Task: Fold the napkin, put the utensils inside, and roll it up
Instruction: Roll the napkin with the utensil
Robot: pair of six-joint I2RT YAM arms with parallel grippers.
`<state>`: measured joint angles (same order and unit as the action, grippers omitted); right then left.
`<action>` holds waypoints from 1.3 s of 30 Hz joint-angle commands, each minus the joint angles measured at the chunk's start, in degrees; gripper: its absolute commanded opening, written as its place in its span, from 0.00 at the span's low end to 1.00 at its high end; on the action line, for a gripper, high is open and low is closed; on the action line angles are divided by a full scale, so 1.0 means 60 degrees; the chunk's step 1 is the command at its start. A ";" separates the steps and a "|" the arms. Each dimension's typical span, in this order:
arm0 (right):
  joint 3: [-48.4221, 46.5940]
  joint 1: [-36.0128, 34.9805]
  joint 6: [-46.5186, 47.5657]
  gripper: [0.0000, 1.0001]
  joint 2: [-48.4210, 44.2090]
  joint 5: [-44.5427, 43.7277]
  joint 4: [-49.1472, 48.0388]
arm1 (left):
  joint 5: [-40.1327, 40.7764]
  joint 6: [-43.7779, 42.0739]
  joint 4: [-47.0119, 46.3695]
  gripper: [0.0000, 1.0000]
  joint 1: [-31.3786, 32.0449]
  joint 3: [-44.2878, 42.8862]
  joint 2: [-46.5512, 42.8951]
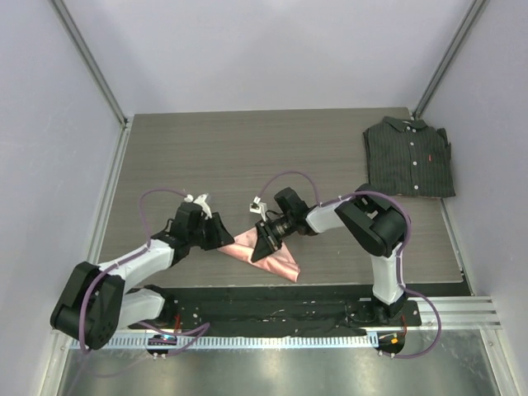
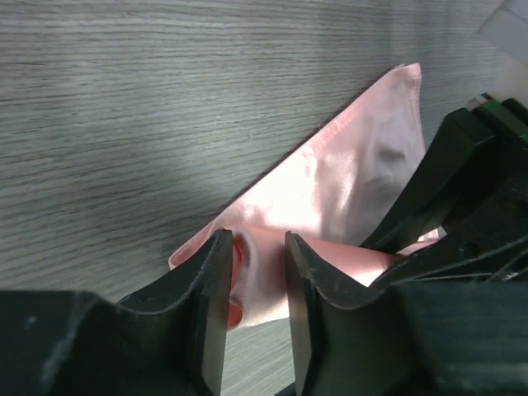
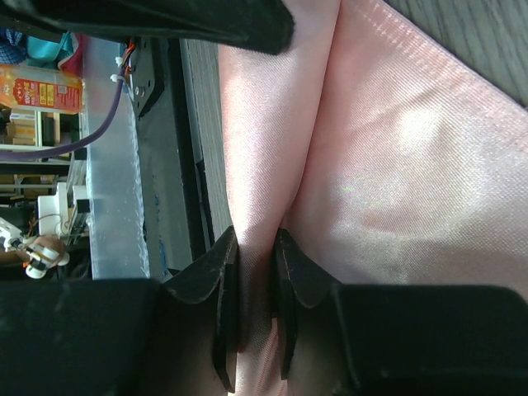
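Note:
The salmon-pink napkin (image 1: 280, 262) lies folded and partly rolled near the table's front edge, between my two grippers. My left gripper (image 1: 224, 239) is at its left end; in the left wrist view the gripper (image 2: 256, 241) is closing on the rolled end of the napkin (image 2: 346, 173). My right gripper (image 1: 263, 247) is on the napkin's middle; in the right wrist view the gripper (image 3: 256, 241) is shut on a raised fold of the napkin (image 3: 412, 148). The right gripper's black body (image 2: 462, 190) sits close beside the left one. The fork is hidden.
A dark pinstriped folded shirt (image 1: 410, 157) lies at the far right of the grey wood table (image 1: 247, 157). A black mat and metal rail (image 1: 272, 318) run along the near edge in front of the napkin. Walls enclose the table's left, back and right sides.

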<state>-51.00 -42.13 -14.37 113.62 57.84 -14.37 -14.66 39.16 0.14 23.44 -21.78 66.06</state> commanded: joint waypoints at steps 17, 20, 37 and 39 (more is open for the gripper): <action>-0.0319 -0.1703 0.2848 0.65 -0.4126 -0.7932 0.3246 | 0.0230 -0.0066 0.1497 0.00 -0.0040 -0.1364 0.1468; -0.0171 -0.2381 0.3330 0.66 -0.4274 -0.8978 0.3011 | 0.0362 -0.0095 0.2289 0.00 -0.0025 -0.1803 0.1733; -0.0494 -0.4111 0.4299 0.59 -0.2663 -1.1045 0.2878 | 0.0129 0.0080 0.2555 0.00 -0.0025 -0.2142 0.2144; -0.0523 -0.4111 0.4299 0.57 -0.2561 -1.1193 0.2937 | 0.0099 0.0022 0.2525 0.00 -0.0040 -0.2156 0.2173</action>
<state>-52.47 -66.65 10.55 97.14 -6.15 3.90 -13.98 40.05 13.61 23.44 -33.50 78.35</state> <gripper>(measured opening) 0.589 0.021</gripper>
